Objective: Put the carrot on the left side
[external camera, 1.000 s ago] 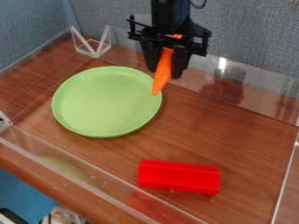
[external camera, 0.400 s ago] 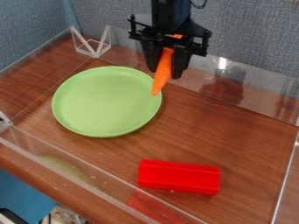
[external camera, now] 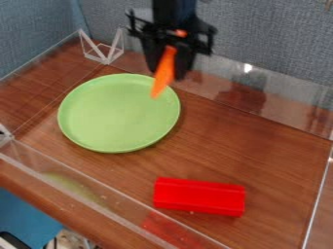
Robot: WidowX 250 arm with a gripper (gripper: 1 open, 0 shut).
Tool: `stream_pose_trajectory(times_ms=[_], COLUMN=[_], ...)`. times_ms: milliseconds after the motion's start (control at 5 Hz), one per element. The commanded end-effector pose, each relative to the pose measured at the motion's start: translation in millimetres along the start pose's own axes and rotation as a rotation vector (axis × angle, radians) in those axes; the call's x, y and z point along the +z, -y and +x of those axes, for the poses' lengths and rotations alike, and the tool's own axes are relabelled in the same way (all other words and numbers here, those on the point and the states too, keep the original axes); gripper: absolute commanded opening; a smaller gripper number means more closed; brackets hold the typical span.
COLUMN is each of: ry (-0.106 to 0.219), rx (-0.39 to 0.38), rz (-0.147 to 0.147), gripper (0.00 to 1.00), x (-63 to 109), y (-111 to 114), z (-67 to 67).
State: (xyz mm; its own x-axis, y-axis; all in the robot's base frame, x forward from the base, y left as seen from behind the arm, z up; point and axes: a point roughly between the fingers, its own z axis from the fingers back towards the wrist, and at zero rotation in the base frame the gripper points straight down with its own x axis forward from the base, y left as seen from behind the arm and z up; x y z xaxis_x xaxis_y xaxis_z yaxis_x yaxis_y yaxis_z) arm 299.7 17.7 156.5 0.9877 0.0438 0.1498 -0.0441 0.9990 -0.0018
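Our fingers [external camera: 166, 58] are clamped on the carrot [external camera: 163, 75], which hangs tip-down from them, clear of everything below. Since a moment ago we have carried it leftward and a little higher: it was above the plate's right rim, and now it hangs over the right part of the green plate [external camera: 104, 122]. We judge the carry toward the left side is under way, with the lowering and release not yet done. The brown wooden surface [external camera: 247, 136] also holds a red block [external camera: 200, 196] near the front, well apart from the plate. Clear walls [external camera: 279, 83] ring the surface; a white wire stand [external camera: 101, 44] sits at the back left before a blue-grey backdrop
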Motion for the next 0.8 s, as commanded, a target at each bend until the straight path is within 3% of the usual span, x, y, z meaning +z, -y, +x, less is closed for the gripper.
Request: stream_pose_trajectory(times_ms=[0,200,600], ry=[0.077,0.067,0.042], rx=[0.003,-0.025,-0.057], rz=[0.034,0.039,0.079], gripper=[0.00,0.00,0.00], x=[25.9,18.7,4.3], y=[-32,-23,-32], z=[6.1,5.5,6.7])
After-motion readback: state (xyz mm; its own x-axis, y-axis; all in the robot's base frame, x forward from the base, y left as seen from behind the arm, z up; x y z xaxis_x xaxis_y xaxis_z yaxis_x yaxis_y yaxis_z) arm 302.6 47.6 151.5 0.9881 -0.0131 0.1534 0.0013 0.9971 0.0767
